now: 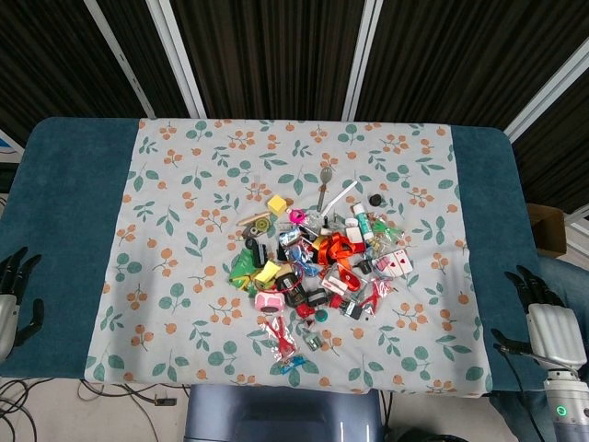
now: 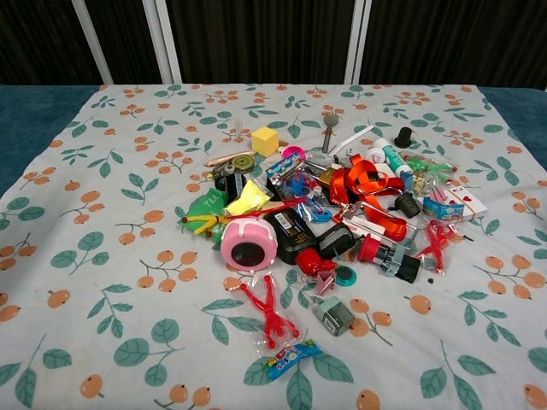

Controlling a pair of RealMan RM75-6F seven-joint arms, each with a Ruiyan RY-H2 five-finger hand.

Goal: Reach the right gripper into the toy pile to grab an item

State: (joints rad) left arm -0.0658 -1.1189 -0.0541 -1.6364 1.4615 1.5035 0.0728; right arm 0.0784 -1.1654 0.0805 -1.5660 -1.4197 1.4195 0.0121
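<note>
Jumbled, many-coloured toy pile (image 2: 320,218)

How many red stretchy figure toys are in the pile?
2: one red stretchy figure at the pile's near edge, another on its right side. More may be buried.

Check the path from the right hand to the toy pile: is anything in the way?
Nothing visible blocks it. The right hand sits open at the table's near right edge, off the floral cloth. Only bare cloth lies between it and the toy pile. The nearest pile items on that side are the playing cards.
</note>
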